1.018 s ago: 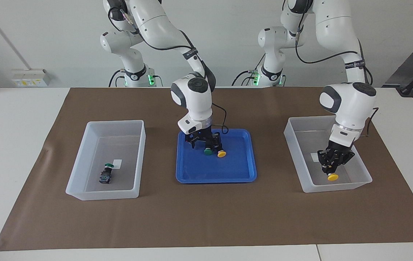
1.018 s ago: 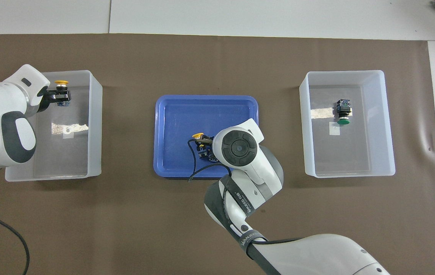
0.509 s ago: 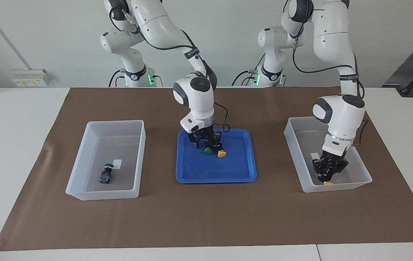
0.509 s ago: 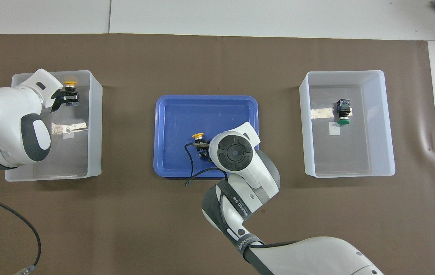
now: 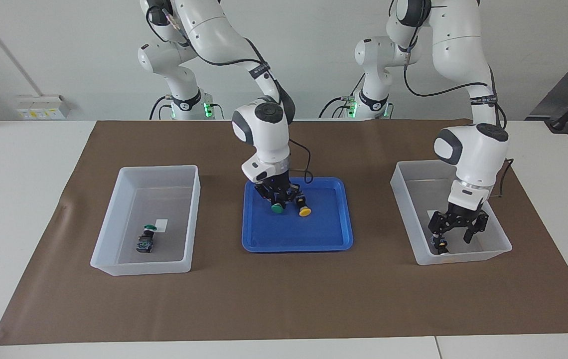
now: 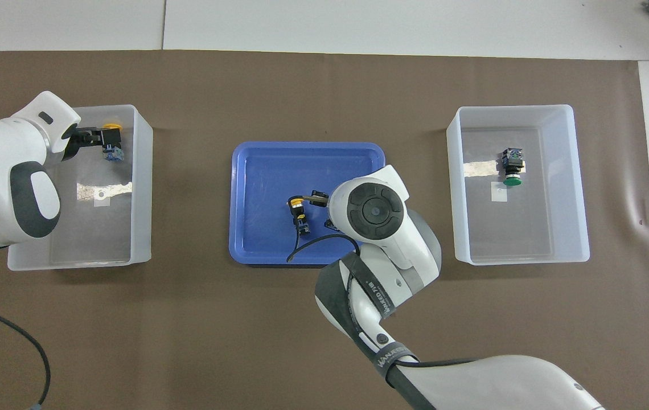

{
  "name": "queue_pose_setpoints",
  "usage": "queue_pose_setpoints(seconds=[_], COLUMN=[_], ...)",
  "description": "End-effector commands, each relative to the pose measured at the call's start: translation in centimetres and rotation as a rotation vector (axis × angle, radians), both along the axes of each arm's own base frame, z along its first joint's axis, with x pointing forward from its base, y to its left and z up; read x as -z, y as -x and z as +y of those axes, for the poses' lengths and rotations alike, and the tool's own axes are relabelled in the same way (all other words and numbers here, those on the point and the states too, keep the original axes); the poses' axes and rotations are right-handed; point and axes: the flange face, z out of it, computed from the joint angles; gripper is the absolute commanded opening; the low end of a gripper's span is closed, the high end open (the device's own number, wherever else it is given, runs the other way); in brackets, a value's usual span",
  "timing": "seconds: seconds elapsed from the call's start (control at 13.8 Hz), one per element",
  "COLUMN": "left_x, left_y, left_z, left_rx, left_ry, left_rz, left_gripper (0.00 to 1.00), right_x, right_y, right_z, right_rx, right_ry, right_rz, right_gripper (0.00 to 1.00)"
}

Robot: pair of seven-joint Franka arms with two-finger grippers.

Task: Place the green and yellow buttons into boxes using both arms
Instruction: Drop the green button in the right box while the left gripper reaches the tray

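A robotics lab. Two white robot arms (image 5: 269, 124) stand at the twelve o'clock edge of a white table (image 5: 15, 164) covered by a brown mat (image 5: 284, 299), their bases showing green status lights (image 5: 208, 108). A plain white wall (image 5: 65, 50) rises at twelve o'clock, with a labelled socket strip (image 5: 42, 106) at ten o'clock. Black cables (image 5: 428, 87) trail along the arms.

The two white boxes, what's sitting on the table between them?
Between the boxes lies the blue tray, holding a yellow button. The right gripper is over it, shut on a green button. The facing view shows this.
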Motion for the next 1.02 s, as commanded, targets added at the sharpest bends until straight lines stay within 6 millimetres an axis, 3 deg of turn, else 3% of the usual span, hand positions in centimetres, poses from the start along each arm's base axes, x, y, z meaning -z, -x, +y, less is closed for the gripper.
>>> queue_pose_setpoints(seconds=[0.0, 0.15, 0.29, 0.44, 0.58, 0.73, 0.95], left_x=[-4.7, -6.2, -6.2, -6.1, -5.9, -4.7, -2.2], left_y=[2.2, 2.9, 3.2, 3.6, 4.5, 6.0, 8.9], left_z=[-0.4, -2.9, -6.9, -10.4, -14.1, -19.8, -27.5], left_rx=[0.026, 0.061, 0.048, 0.023, 0.006, -0.062, -0.166], left_ry=[0.028, 0.038, 0.061, 0.087, 0.112, 0.157, 0.212], left_rz=[0.062, 0.093, 0.104, 0.112, 0.128, 0.171, 0.224], left_gripper=[1.00, 1.00, 1.00, 1.00, 1.00, 1.00, 1.00], right_x=[-7.1, -10.1, -11.7, -11.5, -10.0, -7.1, -2.0], right_y=[-2.1, -3.8, -4.7, -5.4, -5.1, -4.0, -1.9], right_z=[-7.1, -12.5, -18.3, -24.1, -28.5, -31.8, -33.7], right_rx=[-0.065, -0.138, -0.199, -0.286, -0.352, -0.368, -0.365], right_ry=[0.041, 0.076, 0.101, 0.126, 0.141, 0.125, 0.065], right_rz=[-0.008, 0.005, 0.010, 0.034, 0.059, 0.084, 0.105], right_gripper=[0.00, 0.00, 0.00, 0.00, 0.00, 0.00, 0.00])
